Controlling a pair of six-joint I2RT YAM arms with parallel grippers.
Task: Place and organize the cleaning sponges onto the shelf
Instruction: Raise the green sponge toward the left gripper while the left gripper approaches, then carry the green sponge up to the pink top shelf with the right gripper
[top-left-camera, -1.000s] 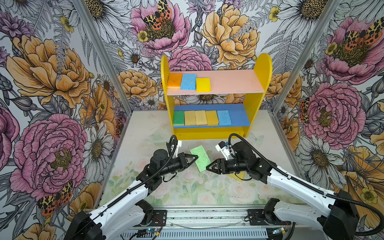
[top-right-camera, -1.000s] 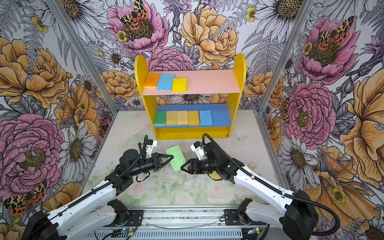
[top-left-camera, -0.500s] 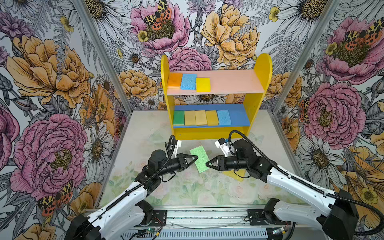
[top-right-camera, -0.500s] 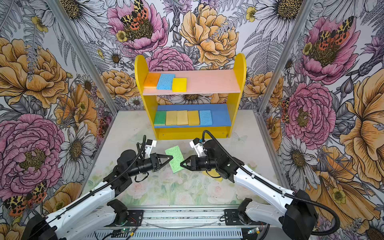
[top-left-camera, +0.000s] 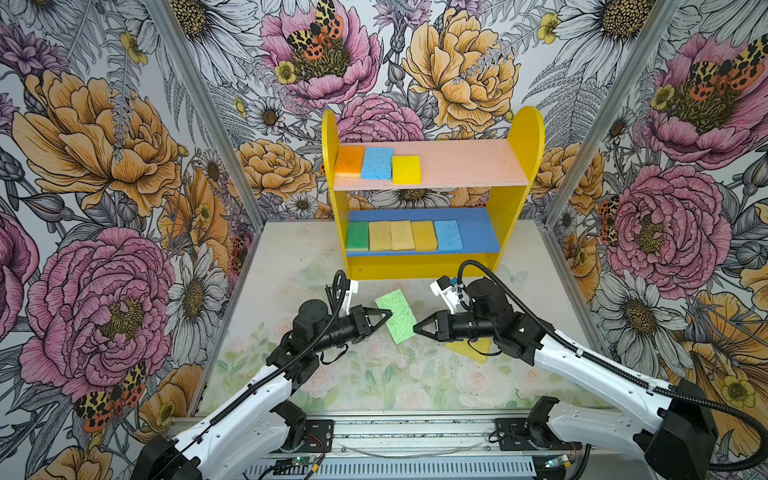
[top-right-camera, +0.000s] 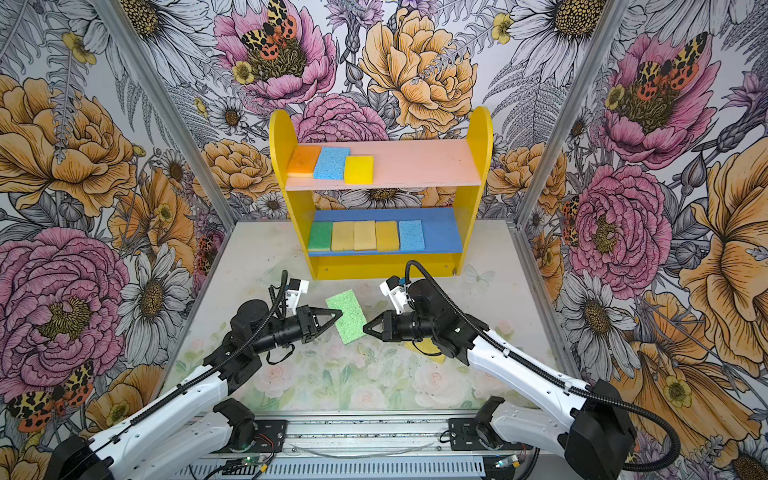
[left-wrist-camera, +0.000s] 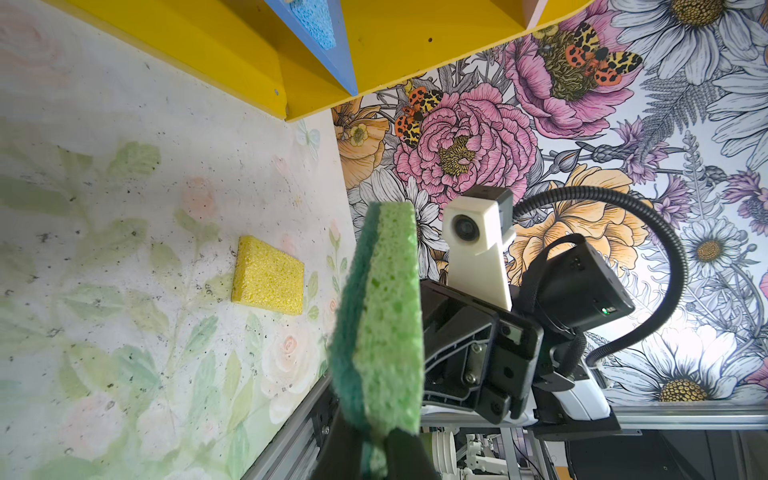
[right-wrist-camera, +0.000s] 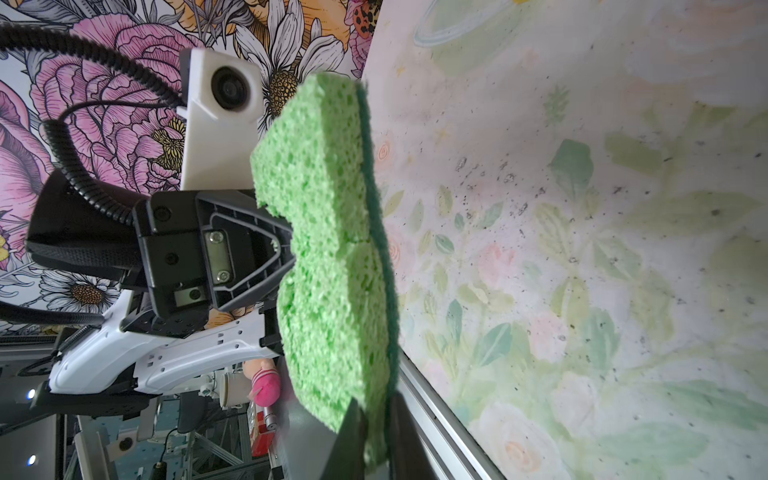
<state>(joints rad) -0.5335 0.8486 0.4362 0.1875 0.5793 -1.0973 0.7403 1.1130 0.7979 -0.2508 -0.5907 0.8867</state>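
Note:
A light green sponge (top-left-camera: 398, 316) (top-right-camera: 348, 316) hangs tilted above the table, pinched at both ends. My left gripper (top-left-camera: 388, 314) (left-wrist-camera: 374, 453) is shut on one edge of it, my right gripper (top-left-camera: 416, 328) (right-wrist-camera: 376, 436) is shut on the opposite edge. The right wrist view shows the sponge (right-wrist-camera: 328, 257) dented where the left fingers (right-wrist-camera: 266, 249) squeeze it. A yellow sponge (top-left-camera: 469, 350) (left-wrist-camera: 268, 274) lies flat on the table, partly hidden under my right arm. The shelf (top-left-camera: 515, 195) carries three sponges on its pink board (top-left-camera: 465, 162) and several on its blue board (top-left-camera: 478, 232).
The shelf stands against the back wall. Floral walls close in the left, right and back. A metal rail (top-left-camera: 415, 432) runs along the table's front edge, where both arm bases are mounted. The right part of each shelf board is bare.
My right gripper has shut on the green sponge's free edge. The left gripper has kept its hold with little movement.

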